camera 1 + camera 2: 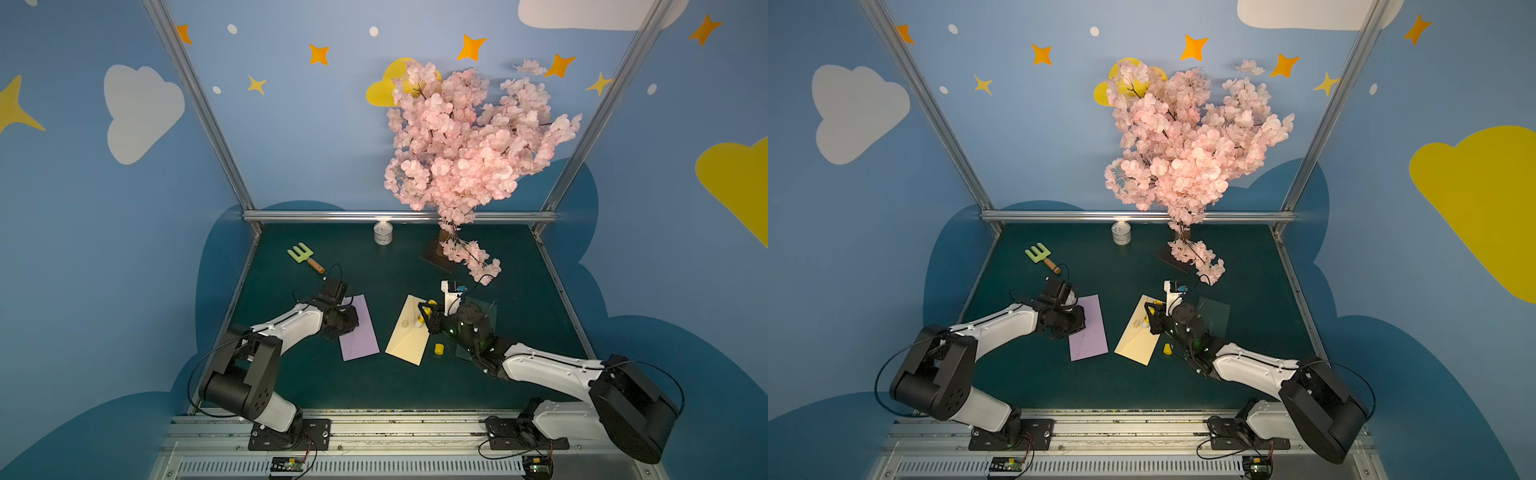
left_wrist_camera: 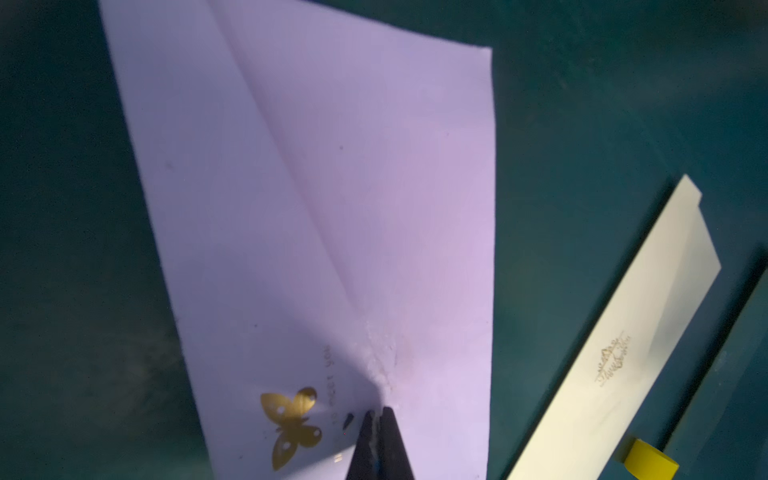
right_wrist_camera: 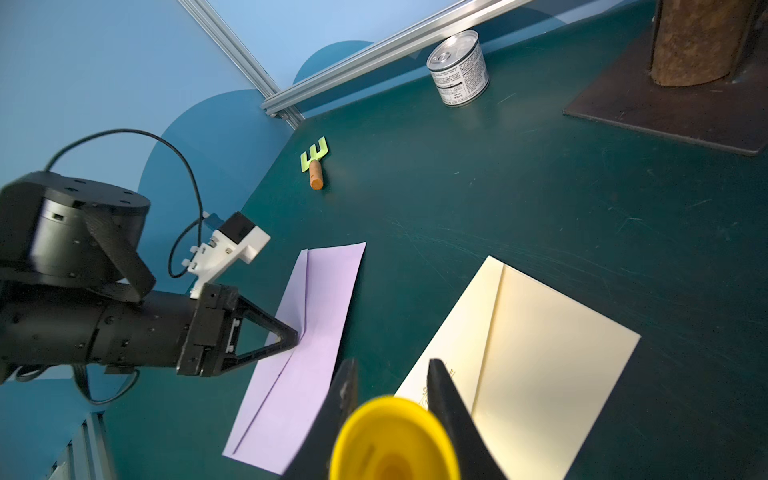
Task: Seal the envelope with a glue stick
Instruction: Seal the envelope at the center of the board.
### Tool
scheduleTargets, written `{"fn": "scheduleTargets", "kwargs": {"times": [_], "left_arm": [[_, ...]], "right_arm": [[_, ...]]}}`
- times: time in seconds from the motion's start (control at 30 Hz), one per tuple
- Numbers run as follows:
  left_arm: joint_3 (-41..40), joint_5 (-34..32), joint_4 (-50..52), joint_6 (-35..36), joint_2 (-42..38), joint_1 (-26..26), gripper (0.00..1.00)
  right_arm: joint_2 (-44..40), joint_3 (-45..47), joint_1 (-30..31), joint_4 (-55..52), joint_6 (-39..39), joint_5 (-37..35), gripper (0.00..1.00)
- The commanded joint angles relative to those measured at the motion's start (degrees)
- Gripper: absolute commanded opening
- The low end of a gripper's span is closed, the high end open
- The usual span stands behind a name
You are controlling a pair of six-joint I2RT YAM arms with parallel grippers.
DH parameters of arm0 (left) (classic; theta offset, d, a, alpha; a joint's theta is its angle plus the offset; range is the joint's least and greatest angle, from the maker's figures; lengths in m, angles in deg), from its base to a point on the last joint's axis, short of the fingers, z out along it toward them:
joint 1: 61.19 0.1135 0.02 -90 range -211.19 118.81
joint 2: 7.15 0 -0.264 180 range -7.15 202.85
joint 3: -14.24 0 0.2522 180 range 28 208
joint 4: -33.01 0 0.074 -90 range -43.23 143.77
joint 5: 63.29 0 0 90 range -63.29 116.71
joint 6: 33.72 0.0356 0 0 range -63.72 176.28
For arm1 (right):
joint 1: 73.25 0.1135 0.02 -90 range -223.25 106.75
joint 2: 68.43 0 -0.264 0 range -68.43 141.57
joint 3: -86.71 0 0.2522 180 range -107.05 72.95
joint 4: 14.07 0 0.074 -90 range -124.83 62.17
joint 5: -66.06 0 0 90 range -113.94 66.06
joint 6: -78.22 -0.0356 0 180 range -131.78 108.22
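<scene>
Blue walls painted with clouds and stars close in a dark green tabletop (image 1: 374, 382); a pink blossom tree (image 1: 469, 137) stands on a dark plate by the far edge, right of the middle; a tin can (image 1: 382, 233) stands upright at the far edge, its pull-tab lid on, so its contents cannot be seen; a green toy fork (image 1: 305, 258) lies toward the far left corner.

The left arm reaches in from the near left corner, forearm sloping out and wrist bent down; the left gripper (image 3: 295, 337) has its jaws pressed together, holding nothing, tips resting on the purple envelope (image 1: 361, 332) at the point of its flap, just beside a gold butterfly (image 2: 293, 428).

The right arm stretches low from the near right corner, wrist turned toward the middle of the tabletop; the right gripper (image 3: 392, 370) pinches the glue stick (image 3: 395, 436) over the cream envelope (image 1: 409, 336), which lies near the tabletop's middle, just right of the purple one; the whitish tip points down near the gold print, though contact cannot be told; the yellow cap (image 1: 439, 348) stands on the tabletop just beside the cream envelope's right edge.
</scene>
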Motion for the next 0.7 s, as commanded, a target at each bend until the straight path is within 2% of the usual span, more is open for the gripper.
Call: {"fn": "scheduleTargets", "kwargs": {"times": [0.0,0.37,0.67], "left_arm": [[1.7,-1.0,3.6,1.7,-0.7,0.1,0.03],[-1.4,-0.5,1.9,0.8,0.6,0.1,0.04],[-2.5,-1.1,2.0,-0.9,-1.8,0.0,0.03]], "right_arm": [[-1.0,0.2,-0.2,0.3,0.5,0.3,0.00],[-1.4,0.3,-0.2,-0.1,0.7,0.2,0.00],[-0.7,-0.2,-0.1,0.1,0.4,0.4,0.00]]}}
